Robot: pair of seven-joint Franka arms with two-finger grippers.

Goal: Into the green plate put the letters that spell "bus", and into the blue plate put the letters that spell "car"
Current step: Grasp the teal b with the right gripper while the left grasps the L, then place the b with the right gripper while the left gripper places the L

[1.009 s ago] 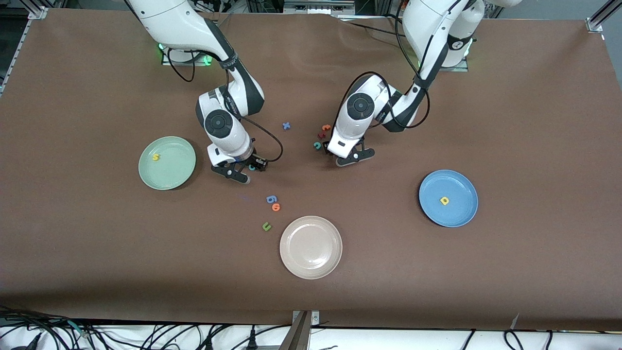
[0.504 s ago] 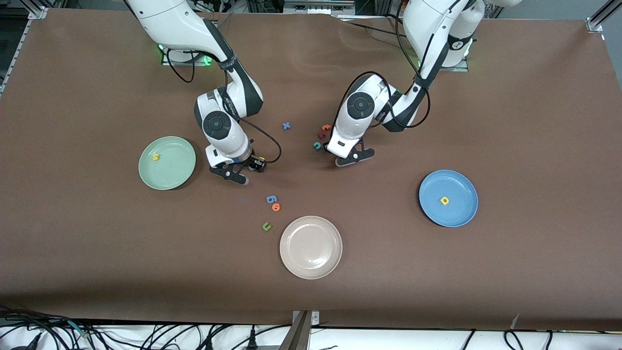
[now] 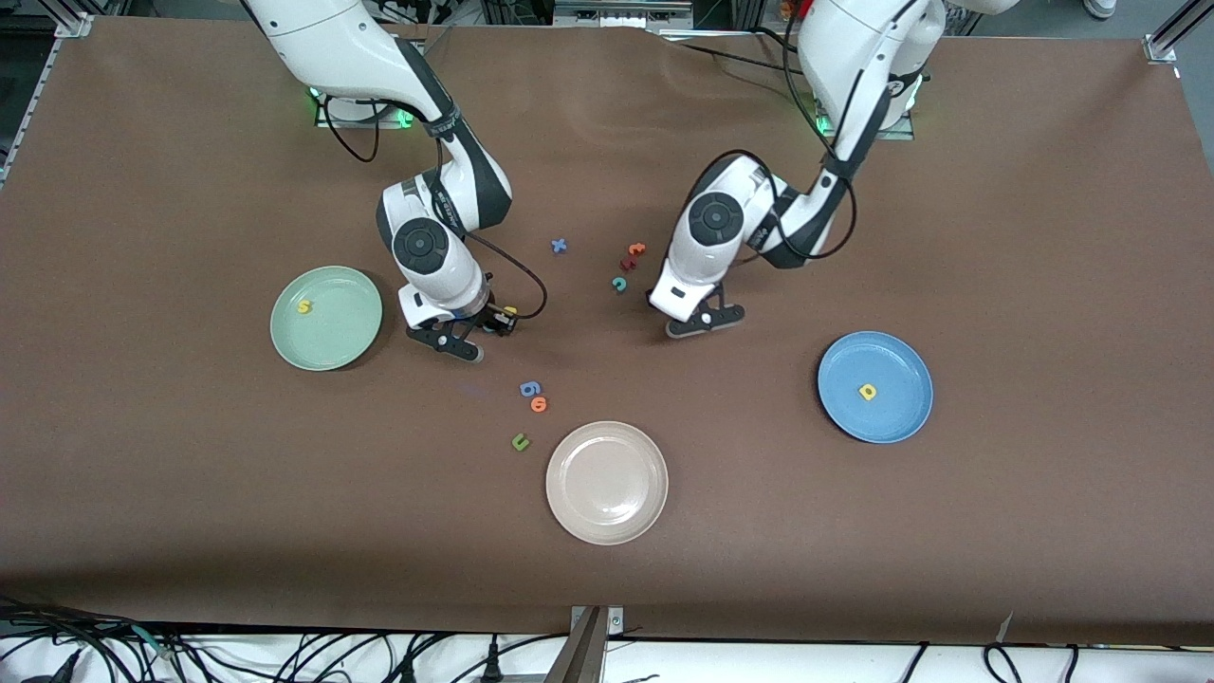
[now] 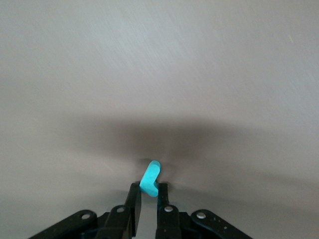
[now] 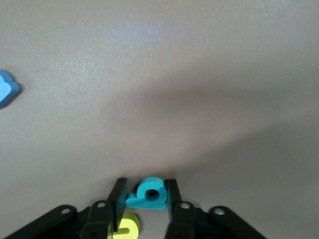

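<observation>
In the left claw [image 4: 148, 199], teal r [image 4: 149, 180], pinched.

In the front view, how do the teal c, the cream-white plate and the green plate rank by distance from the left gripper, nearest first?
1. The teal c, on the table beside the left gripper, toward the right arm's end.
2. The cream-white plate, nearer to the front camera than the gripper.
3. The green plate, at the right arm's end of the table, clearly farthest.
</observation>
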